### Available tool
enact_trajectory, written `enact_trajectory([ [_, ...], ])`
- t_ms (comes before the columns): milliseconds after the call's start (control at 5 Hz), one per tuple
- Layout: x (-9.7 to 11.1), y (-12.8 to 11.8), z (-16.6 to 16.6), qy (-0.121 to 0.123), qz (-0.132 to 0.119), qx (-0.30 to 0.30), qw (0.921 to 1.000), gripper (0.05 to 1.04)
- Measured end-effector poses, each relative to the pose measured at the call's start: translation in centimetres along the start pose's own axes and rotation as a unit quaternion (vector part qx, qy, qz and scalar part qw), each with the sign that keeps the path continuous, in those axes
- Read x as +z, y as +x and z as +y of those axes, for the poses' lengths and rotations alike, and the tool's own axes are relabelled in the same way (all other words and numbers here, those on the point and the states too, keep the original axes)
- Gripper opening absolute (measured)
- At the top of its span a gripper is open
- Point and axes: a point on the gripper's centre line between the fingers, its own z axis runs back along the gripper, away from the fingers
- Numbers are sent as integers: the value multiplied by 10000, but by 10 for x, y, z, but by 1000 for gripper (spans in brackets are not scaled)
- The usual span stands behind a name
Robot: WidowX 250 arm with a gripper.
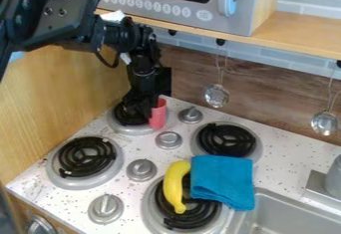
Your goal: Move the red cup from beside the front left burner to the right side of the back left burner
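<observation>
"What's hidden nearest us?"
"The near burner [189, 216], partly, by the banana [174, 185] and blue cloth [222, 178]. The sink [286, 215] is cut off."
"Farther back?"
"Red cup [158, 116] at the back-left burner [132, 130], right by the gripper [140, 107]; open or closed, I can't tell."

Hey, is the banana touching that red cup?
Apart: the camera view shows speckled stovetop and a silver knob between the banana and the red cup.
</observation>
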Motion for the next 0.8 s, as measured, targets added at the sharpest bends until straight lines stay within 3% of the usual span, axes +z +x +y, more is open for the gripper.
enact_trajectory([
  [600, 3, -24, -21, -148, 60, -247, 9996, 96],
  [800, 2, -21, -24, -219, -83, -229, 9995, 96],
])
